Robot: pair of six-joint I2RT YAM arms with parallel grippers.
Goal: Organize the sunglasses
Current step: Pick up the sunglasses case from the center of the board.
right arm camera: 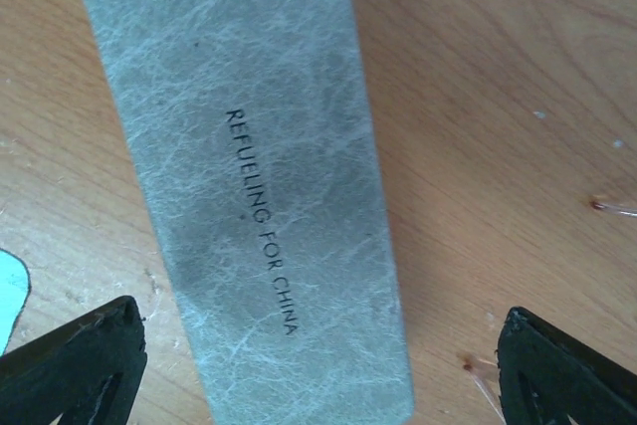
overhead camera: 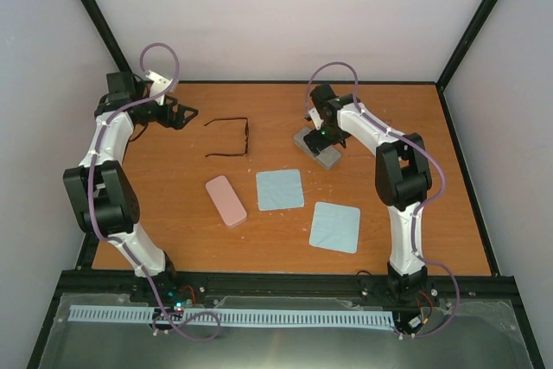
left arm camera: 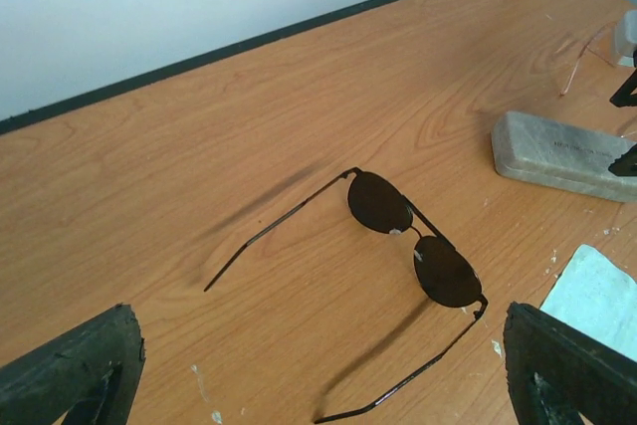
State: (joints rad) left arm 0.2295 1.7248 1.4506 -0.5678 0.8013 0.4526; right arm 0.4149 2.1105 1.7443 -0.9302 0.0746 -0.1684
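left gripper (left arm camera: 318, 385): jaws spread wide, nothing between them, high and facing the black wire-frame sunglasses (left arm camera: 413, 241). These lie on the orange wooden table (overhead camera: 181, 213) with both temples unfolded and the tips towards the gripper. Reads as lined up to fold the temples or pick the pair up.

right gripper (right arm camera: 318, 375): jaws spread, straddling the grey marbled oblong case (right arm camera: 259, 196) across its width, with a gap on each side and no contact. My guess is it's set to pinch the case so it can be steadied or opened.

containers: the grey case is shut, contents not visible. The pink oblong case (overhead camera: 226, 200) is also shut, mid-table, well apart from both grippers.

The reddish-brown thin-wire glasses (left arm camera: 582, 52) are faint, just past the grey case. Too little shows to say whether they're folded. So both pairs are out on the table, neither cased.

A pale blue square cloth (overhead camera: 280, 189) and a second cloth (overhead camera: 335, 226) lie flat nearer the bases.
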